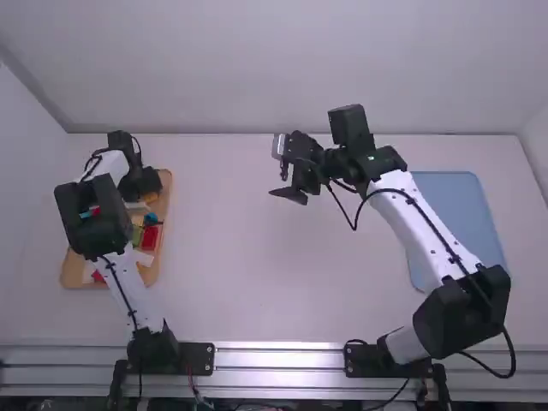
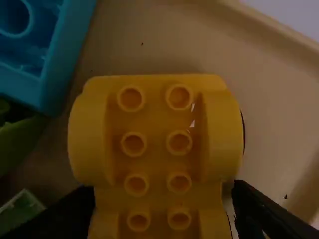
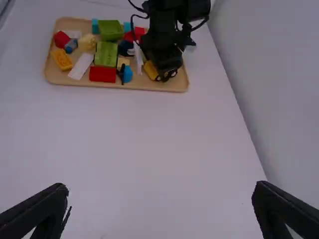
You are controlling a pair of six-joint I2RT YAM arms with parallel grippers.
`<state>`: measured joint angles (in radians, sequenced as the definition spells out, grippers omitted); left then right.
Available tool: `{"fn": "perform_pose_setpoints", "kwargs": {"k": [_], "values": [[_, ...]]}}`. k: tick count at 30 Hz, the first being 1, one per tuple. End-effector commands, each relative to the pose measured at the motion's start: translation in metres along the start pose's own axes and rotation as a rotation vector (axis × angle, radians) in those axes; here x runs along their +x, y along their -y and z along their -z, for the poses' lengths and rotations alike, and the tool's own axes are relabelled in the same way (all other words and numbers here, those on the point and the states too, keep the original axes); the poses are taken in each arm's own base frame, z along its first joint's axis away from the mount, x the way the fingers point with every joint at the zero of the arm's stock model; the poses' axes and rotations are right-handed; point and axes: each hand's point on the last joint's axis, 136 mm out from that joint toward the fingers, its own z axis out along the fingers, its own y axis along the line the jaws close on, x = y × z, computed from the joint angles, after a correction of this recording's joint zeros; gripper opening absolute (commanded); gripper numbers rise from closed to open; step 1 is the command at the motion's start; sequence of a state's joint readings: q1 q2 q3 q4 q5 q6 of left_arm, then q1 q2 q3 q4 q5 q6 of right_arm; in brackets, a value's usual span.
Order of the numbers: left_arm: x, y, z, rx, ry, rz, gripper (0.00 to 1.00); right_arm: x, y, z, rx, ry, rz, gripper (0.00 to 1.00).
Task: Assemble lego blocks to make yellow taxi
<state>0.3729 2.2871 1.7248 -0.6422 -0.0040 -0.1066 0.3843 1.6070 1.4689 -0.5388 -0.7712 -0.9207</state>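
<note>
In the high view, at the left, the left gripper [image 2: 163, 184] reaches down into a shallow tan wooden tray [image 3: 70, 81] near its far edge. Between its fingers sits a yellow plastic block with two rows of round studs and rounded arches on both sides [image 2: 157, 134]. The fingers are still closing on the block's flanks, so I take it as not yet held. Its long axis runs along the finger faces, and they will pinch across the two-stud width; the arched part juts out past the fingertips, so the hold will be towards one end. A light blue block [image 2: 72, 52] lies just off one arch, beside the fingers. A red brick [image 1: 149, 238] lies on the base side of the fingers, in the same tray.

Farther right, well apart from the tray, the right gripper [image 3: 160, 188] hangs over the white table [image 3: 149, 134], its fingers spread wide around nothing. Right of those fingers lies a flat pale blue mat [image 1: 462, 214].

The left arm is plainly the nearer one, so the pick falls to it. The next move should be a full close, then a lift straight up. With the arches overhanging, the block could tip or snag its blue neighbour.
</note>
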Motion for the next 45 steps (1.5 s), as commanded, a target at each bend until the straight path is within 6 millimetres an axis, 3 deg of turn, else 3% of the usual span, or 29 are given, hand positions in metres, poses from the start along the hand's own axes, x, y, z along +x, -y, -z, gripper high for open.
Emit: {"fn": "perform_pose_setpoints", "kwargs": {"k": [1,7,10,15,17,20,21,24,29,30,35,36,37,39,40,41,45], "values": [[0.018,0.004,-0.014,0.009,-0.06,-0.004,0.68,-0.003,0.002,-0.001,-0.002,0.008,0.002,0.99],[0.025,0.002,-0.013,0.003,-0.09,0.024,0.64,-0.004,0.003,-0.001,0.002,0.011,0.007,0.99],[0.026,0.0,-0.012,0.003,-0.094,0.027,0.57,-0.004,0.003,-0.001,0.001,0.011,0.007,0.99],[0.014,0.004,-0.011,0.01,-0.05,0.023,0.52,-0.003,0.002,-0.001,-0.003,0.008,0.0,0.99],[0.008,0.005,-0.006,0.01,-0.038,0.043,0.43,-0.003,0.002,-0.001,-0.002,0.007,0.0,0.99],[0.0,0.003,0.022,0.01,-0.027,0.099,0.26,-0.003,0.002,-0.001,-0.003,0.008,0.001,0.99],[0.0,0.003,0.022,0.01,-0.027,0.099,0.26,-0.003,0.002,-0.001,-0.003,0.008,0.001,0.99],[-0.009,0.009,0.06,0.015,0.025,0.089,0.15,-0.003,0.003,-0.001,-0.001,0.008,0.0,0.99],[-0.006,0.01,0.113,-0.017,0.095,0.046,0.08,-0.003,0.002,-0.001,-0.002,0.008,0.002,0.99],[-0.003,0.021,0.131,0.002,0.135,0.028,0.07,-0.003,0.002,-0.001,-0.003,0.008,0.001,0.99],[0.022,0.054,0.167,0.042,0.251,-0.124,0.08,-0.004,0.002,-0.001,-0.006,0.013,0.001,0.99],[0.034,0.067,0.172,0.056,0.28,-0.206,0.16,-0.004,0.001,-0.001,-0.01,0.016,-0.015,0.99],[0.034,0.067,0.172,0.056,0.28,-0.206,0.16,-0.004,0.001,-0.001,-0.01,0.016,-0.015,0.99],[0.06,0.094,0.179,0.107,0.302,-0.365,0.2,-0.005,0.002,-0.001,-0.005,0.016,-0.089,0.99],[0.064,0.097,0.179,0.113,0.3,-0.389,0.21,-0.005,0.002,-0.001,-0.004,0.016,-0.099,0.99],[0.086,0.115,0.18,0.163,0.285,-0.515,0.24,-0.006,0.003,0.001,0.0,0.018,-0.129,0.99],[0.127,0.148,0.179,0.259,0.216,-0.72,0.18,-0.003,0.005,0.007,0.006,0.017,-0.144,0.99]]}}
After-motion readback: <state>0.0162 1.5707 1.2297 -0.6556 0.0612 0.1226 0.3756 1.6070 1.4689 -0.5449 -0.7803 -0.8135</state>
